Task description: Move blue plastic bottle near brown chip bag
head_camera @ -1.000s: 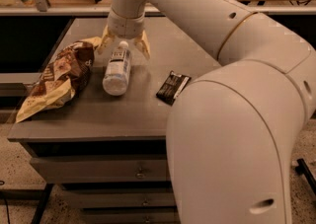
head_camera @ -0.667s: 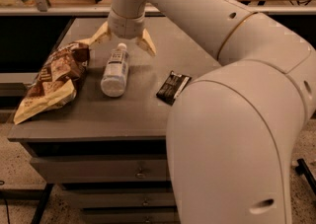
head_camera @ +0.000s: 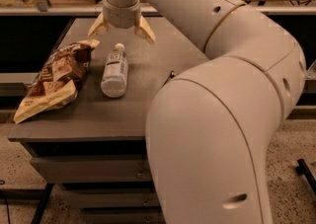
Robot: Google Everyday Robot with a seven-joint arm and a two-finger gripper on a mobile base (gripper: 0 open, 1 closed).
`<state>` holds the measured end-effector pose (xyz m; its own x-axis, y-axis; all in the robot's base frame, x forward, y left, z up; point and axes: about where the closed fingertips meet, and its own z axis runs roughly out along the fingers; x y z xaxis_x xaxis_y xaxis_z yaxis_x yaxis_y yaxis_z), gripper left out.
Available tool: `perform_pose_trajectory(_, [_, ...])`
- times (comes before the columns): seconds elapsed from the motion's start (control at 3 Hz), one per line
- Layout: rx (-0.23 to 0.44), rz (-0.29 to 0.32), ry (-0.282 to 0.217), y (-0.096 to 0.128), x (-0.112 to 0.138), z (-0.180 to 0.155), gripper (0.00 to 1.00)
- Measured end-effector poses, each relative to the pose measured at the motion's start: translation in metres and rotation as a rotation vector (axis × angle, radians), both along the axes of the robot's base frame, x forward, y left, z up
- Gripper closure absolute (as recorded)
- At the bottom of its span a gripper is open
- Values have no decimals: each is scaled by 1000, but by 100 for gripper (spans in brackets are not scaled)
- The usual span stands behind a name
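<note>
The blue plastic bottle point(head_camera: 115, 71) lies on its side on the grey table point(head_camera: 98, 114), white cap pointing away from me, pale label up. The brown chip bag point(head_camera: 53, 79) lies crinkled just to its left, a small gap between them. My gripper point(head_camera: 121, 29) hangs above the table just behind the bottle's cap, lifted off it. Its two tan fingers are spread wide and hold nothing. My big white arm fills the right of the view and hides the table's right part.
The table's front edge runs along the bottom left, with drawers below it. A tiny dark corner of something point(head_camera: 172, 74) shows at the arm's edge. A shelf with items stands behind the table. Speckled floor lies below.
The gripper has risen up and back from the bottle. The bottle still lies free, next to the chip bag.
</note>
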<state>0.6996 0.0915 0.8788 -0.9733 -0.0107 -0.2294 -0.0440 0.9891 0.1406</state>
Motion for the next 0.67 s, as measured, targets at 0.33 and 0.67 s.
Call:
perform_pose_trajectory(0.33, [-55,-7,-47,5,6,22,0])
perform_pose_trajectory(0.67, [-55,-7,-48,5,6,21,0])
